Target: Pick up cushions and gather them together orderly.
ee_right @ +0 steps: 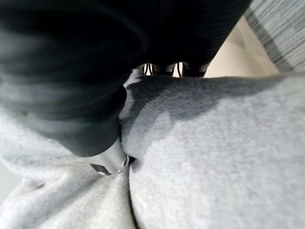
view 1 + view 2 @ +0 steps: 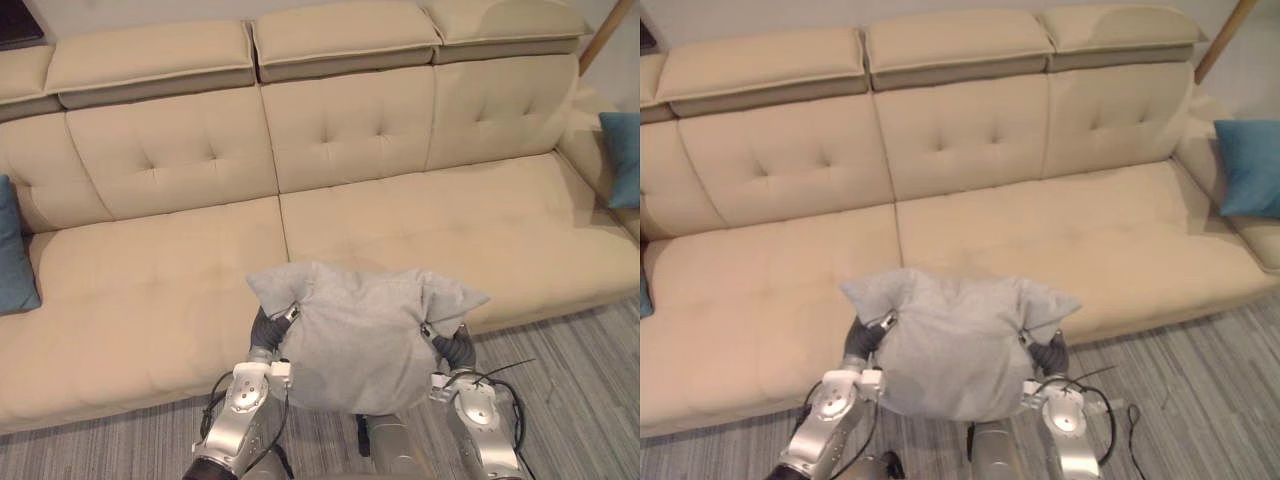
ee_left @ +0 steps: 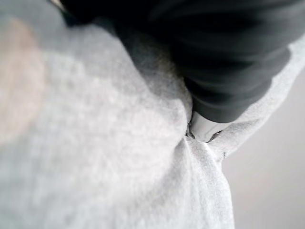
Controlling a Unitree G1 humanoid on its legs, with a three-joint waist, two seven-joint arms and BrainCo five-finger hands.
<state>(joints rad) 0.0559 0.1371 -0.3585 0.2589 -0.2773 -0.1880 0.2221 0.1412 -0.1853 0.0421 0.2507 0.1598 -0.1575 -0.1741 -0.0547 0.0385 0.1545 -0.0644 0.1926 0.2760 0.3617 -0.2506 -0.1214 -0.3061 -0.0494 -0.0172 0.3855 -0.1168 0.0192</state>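
A grey cushion (image 2: pixel 365 335) hangs in front of the beige sofa's front edge, held up between both hands. My left hand (image 2: pixel 268 330) grips its left side and my right hand (image 2: pixel 455 350) its right side. In the left wrist view the thumb (image 3: pixel 205 129) digs into a fold of the grey cloth (image 3: pixel 119 167). In the right wrist view the thumb (image 1: pixel 109 160) presses into the cushion (image 1: pixel 214 157) while the fingers (image 1: pixel 162 69) reach over its edge. A blue cushion (image 2: pixel 15 250) leans at the sofa's far left. Another blue cushion (image 2: pixel 1248 165) stands on the right corner section.
The beige tufted sofa (image 2: pixel 400 220) spans the view, its wide seat bare between the two blue cushions. Grey striped carpet (image 2: pixel 570 380) runs along the sofa's front. A wooden pole (image 2: pixel 1220 40) leans at the upper right.
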